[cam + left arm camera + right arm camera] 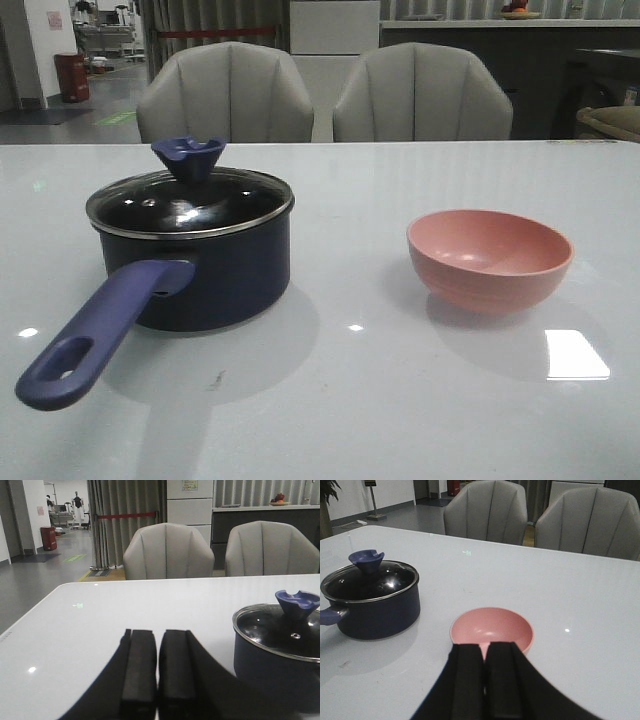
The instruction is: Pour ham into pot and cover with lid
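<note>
Front view, surface (340, 420): white and glossy, carrying two vessels well apart; two grey chairs (225, 95) stand beyond its far edge
Pot (215, 270): dark navy, upright, toward the left edge of the surface; its long purple-blue handle (95, 335) points at the near-left corner; the dark glass hides its contents
Bowl (490, 258): salmon-pink, upright, toward the right edge; its inside looks bare in the front and right wrist views
Lid (190, 200): seated flat on the pot's rim, blue knob (188, 156) upward
Left gripper (157, 672): jaws together, clamped on nothing; it sits near the pot, on its left side, not touching it
Right gripper (485, 682): jaws together, clamped on nothing; it sits just on the near side of the bowl
Ham: I cannot find it; no orange-pink piece shows in the bowl, and it may lie in the pot under the lid
Step in hand: judged from the bare bowl and seated lid, pouring and covering both look done; neither arm is working
Next move: if anything, a check that the lid sits level; were the ham not inside, the left jaws would need to part and take the knob first
</note>
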Tool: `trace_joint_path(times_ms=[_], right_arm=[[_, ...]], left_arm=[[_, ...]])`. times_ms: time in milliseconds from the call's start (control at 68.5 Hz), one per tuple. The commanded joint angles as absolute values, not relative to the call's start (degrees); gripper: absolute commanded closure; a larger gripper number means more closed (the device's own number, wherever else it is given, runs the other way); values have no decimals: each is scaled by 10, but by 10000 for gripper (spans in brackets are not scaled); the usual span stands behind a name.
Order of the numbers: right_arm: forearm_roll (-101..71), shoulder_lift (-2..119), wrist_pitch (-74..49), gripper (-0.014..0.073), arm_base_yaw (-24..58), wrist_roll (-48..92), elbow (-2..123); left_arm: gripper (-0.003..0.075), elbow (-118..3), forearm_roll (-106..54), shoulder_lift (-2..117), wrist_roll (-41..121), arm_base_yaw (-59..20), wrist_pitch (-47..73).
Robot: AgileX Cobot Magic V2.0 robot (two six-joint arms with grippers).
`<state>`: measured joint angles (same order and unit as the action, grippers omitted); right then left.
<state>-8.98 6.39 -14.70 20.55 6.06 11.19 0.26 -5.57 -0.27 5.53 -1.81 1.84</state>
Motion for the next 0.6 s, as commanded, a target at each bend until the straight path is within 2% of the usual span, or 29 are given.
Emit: trace_joint_path(times_ms=[0, 131, 424, 584], right_arm=[[-84, 69, -101, 454, 205, 68, 127], [-72, 66, -83, 454, 200, 68, 119], [-27, 20, -40, 454, 64, 52, 64], [-25, -17, -29, 454, 50, 48, 19]], left_arm=[[608, 14, -57, -12, 50, -17, -26], [608, 14, -57, -12, 50, -17, -26], [608, 14, -57, -12, 50, -17, -26], [608, 14, -57, -12, 50, -17, -26]])
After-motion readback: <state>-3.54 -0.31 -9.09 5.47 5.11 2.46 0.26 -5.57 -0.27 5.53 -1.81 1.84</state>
